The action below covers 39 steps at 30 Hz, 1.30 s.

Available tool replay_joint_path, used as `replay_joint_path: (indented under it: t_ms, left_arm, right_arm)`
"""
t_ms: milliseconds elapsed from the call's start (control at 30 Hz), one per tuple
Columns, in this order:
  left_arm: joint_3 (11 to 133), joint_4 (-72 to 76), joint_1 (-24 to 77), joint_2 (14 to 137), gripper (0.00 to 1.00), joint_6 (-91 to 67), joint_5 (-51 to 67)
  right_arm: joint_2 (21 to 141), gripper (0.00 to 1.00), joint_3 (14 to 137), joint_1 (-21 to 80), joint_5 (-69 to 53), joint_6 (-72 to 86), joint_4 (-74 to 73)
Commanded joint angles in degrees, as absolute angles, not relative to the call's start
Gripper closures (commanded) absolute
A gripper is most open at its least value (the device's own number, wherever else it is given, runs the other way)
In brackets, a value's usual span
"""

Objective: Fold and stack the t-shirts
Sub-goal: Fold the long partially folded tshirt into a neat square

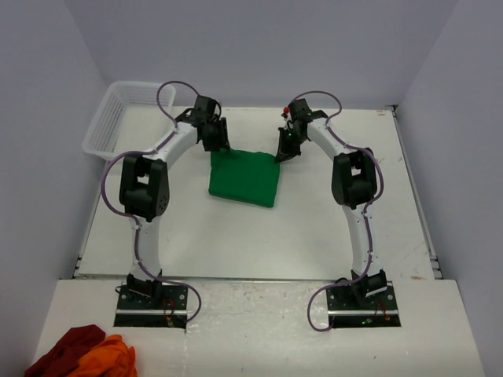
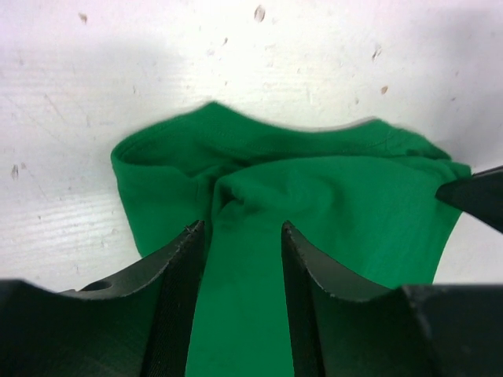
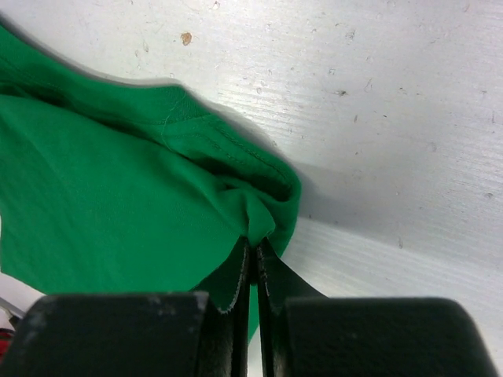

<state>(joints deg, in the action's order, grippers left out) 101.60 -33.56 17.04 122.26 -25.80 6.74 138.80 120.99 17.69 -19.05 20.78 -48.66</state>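
Starting at the left, I am seeing a white mesh basket (image 1: 118,118) sitting well to the left of the green t-shirt (image 1: 245,177), towards the far side of it. A heap of dark red and orange cloths (image 1: 78,355) is lying far to the near-left of the t-shirt, off the white table (image 1: 236,243) that the shirt is resting on.

The left arm (image 1: 145,188) is bending in towards the t-shirt's far-left corner. The left gripper (image 1: 216,145) is hanging right over that corner. On the left wrist camera I am watching this gripper (image 2: 241,232) standing released, its two fingers (image 2: 185,267) apart, with a raised ridge of the green cloth running up between them.

The t-shirt itself is lying folded into a rough square between the two grippers, flat on the table apart from those two far corners. Its near edge is sloping slightly.

At the t-shirt's far-right corner the right gripper (image 1: 283,153) is touching the cloth. On the right wrist camera its fingers (image 3: 236,283) are pressing tightly together, and this gripper (image 3: 253,251) is clenching a bunched fold of the t-shirt's hemmed corner (image 3: 267,188).

The right arm (image 1: 354,181) is curving away to the right of the t-shirt.
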Motion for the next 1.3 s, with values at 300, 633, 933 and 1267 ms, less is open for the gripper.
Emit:
replay_joint_path:
  t_ms: [300,633,933,1267]
  left_arm:
    - [112.76,-35.33,18.28,130.25,0.54,-25.22,4.48]
    - [111.89,-35.07,18.54,129.82,0.57,-25.14,4.22]
    - [112.15,-35.07,18.54,130.08,1.0,-25.58,5.45]
    - [105.92,-33.84,18.72,122.89,1.0,-25.4,2.99]
  right_arm:
    - [136.32,1.0,122.34,17.4,-18.9,19.42,-49.22]
    - [137.37,1.0,123.22,17.4,-18.9,19.78,-49.83]
    - [137.55,1.0,122.78,17.4,-17.93,19.78,-49.66]
    - [132.55,1.0,118.22,17.4,-14.69,19.86,-46.85]
